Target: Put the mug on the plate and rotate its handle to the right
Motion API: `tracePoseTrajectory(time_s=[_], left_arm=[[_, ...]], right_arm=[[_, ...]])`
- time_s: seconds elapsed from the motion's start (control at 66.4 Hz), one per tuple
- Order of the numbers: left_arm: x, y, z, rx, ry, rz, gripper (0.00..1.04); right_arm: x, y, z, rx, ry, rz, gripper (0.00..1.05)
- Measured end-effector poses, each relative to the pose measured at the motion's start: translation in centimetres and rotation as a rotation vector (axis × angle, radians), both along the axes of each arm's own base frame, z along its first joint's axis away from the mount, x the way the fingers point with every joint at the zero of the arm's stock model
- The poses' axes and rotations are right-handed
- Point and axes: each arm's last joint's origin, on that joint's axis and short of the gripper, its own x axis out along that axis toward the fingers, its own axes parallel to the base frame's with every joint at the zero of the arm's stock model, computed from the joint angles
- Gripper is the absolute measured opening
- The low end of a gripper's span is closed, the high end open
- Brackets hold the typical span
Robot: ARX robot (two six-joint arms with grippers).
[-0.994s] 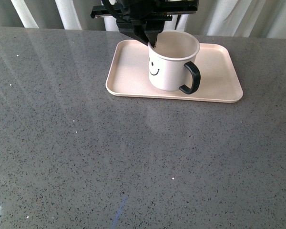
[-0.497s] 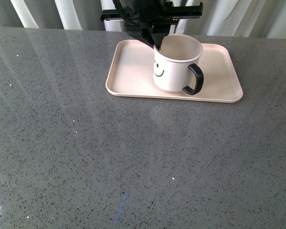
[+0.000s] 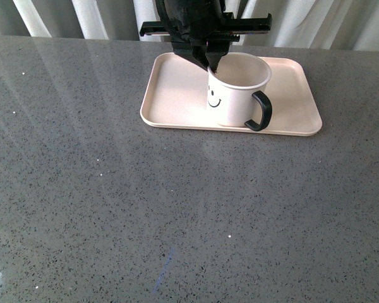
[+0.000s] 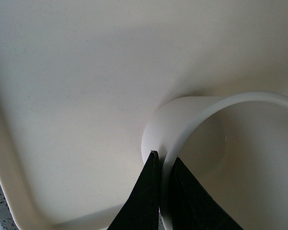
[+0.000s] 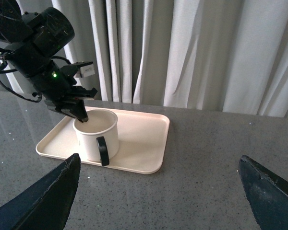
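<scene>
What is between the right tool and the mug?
Only bare tabletop and the plate's rim separate the right tool from the mug, shown in the right wrist view.

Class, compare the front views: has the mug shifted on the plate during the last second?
Yes. The mug has slid rightward and slightly toward the near rim of the plate, widening the gap to the left rim.

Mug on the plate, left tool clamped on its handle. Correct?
Not the handle: the left tool is clamped on the rim of the mug, one finger inside, one outside, per the left wrist view. The mug is on the plate.
</scene>
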Motion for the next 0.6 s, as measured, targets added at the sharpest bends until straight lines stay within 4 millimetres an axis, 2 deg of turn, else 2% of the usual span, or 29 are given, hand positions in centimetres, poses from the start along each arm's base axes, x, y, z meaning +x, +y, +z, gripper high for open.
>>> tracePoseTrajectory(time_s=[0.075, 0.286, 0.406, 0.602], left_arm=[[0.0, 0.0, 0.0, -0.005, -0.003, 0.0, 0.04], [-0.1, -0.3, -0.1, -0.022, -0.008, -0.012, 0.36], [-0.7, -0.1, -0.3, -0.016, 0.0, -0.022, 0.59], [-1.5, 0.4, 1.5, -0.018, -0.04, -0.046, 0.88]], right_arm=[[0.0, 0.0, 0.0, 0.0, 0.0, 0.0, 0.96], [0.0, 0.0, 0.0, 0.0, 0.0, 0.0, 0.96], [0.0, 0.0, 0.0, 0.0, 0.0, 0.0, 0.96], [0.0, 0.0, 0.0, 0.0, 0.0, 0.0, 0.96]])
